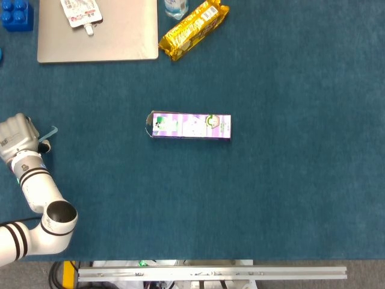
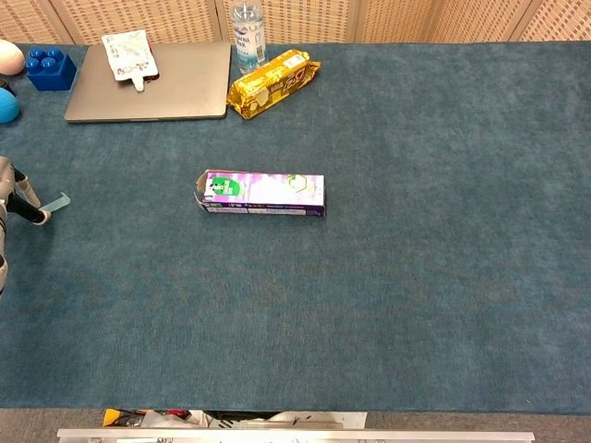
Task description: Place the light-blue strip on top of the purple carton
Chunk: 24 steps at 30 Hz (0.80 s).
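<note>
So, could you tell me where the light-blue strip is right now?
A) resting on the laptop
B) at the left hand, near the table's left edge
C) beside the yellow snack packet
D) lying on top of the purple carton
B: the light-blue strip sticks out from the left hand, far left of the purple carton, whose top is bare.
</note>
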Motion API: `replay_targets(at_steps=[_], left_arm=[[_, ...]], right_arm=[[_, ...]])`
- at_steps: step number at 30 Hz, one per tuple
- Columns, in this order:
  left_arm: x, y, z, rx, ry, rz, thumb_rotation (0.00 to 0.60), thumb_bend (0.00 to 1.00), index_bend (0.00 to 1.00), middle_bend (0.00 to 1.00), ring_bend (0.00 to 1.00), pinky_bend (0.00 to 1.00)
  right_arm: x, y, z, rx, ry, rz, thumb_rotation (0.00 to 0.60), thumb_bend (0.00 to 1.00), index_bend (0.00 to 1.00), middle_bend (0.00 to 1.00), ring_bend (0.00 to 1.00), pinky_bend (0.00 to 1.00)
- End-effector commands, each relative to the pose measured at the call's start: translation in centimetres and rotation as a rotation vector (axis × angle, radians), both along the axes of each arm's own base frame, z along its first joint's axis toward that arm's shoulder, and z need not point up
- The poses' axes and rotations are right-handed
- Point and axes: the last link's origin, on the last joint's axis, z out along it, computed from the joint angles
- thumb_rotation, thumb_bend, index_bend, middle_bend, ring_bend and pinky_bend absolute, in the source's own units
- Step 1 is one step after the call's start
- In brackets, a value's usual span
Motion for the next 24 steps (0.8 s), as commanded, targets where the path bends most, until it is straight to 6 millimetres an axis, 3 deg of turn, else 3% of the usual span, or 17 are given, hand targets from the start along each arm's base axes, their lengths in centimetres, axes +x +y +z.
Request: replay_targets(at_steps=[1,24], left_arm=[[0.0,0.05,-0.04,0.003,-0.001,-0.004,0.6,0.27,0.51,1.0,1.0,1.0],[-0.44,0.23,-0.22,0.003,-0.002,0.001,0.6,0.32,0.56,1.0,1.0,1.0]], right_arm=[[-0.02,0.03,0.02,-0.001,0.0,-0.002,0.6,0.26,0.0,0.4,0.35,0.34],[-0.09,0.09,-0.04,0.004,0.003,-0.013,0.6,0.26,0.02,0.41,0.36,0.34]])
